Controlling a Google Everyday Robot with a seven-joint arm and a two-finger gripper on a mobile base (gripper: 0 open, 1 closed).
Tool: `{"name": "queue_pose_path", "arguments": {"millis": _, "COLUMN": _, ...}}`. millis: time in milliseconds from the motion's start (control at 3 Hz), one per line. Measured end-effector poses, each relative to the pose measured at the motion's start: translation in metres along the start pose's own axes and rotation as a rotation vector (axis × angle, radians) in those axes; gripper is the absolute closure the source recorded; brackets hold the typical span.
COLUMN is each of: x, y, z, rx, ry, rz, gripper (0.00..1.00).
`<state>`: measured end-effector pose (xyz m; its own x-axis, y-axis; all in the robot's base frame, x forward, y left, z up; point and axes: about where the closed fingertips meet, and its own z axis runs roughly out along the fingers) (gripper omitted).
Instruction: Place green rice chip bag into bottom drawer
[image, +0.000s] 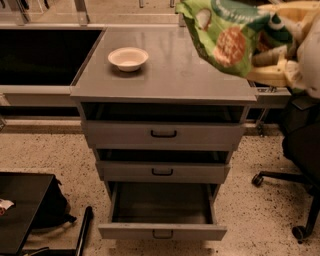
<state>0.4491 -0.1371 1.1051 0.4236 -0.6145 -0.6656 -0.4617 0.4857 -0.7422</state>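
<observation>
The green rice chip bag (227, 37) hangs at the top right of the camera view, over the right end of the grey cabinet top (170, 75). My gripper (272, 52) is shut on the bag from the right, its cream fingers (272, 55) pressing the bag's side. The bottom drawer (162, 210) stands pulled out below, its dark interior bare. It lies well below and to the left of the bag.
A white bowl (128, 58) sits on the cabinet top at the left. The two upper drawers (163, 134) are slightly open. An office chair base (295, 190) stands on the floor at the right, a black bag (45, 210) and dark table at the lower left.
</observation>
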Motion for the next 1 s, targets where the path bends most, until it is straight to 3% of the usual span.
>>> {"name": "queue_pose_path", "arguments": {"millis": 333, "x": 0.057, "y": 0.021, "z": 0.004, "rx": 0.056, "ry": 0.042, "rz": 0.032, "gripper": 1.0}}
{"name": "queue_pose_path", "arguments": {"millis": 667, "x": 0.094, "y": 0.037, "z": 0.005, "rx": 0.081, "ry": 0.088, "rz": 0.009, "gripper": 1.0}}
{"name": "queue_pose_path", "arguments": {"millis": 1000, "x": 0.094, "y": 0.037, "z": 0.005, "rx": 0.081, "ry": 0.088, "rz": 0.009, "gripper": 1.0}}
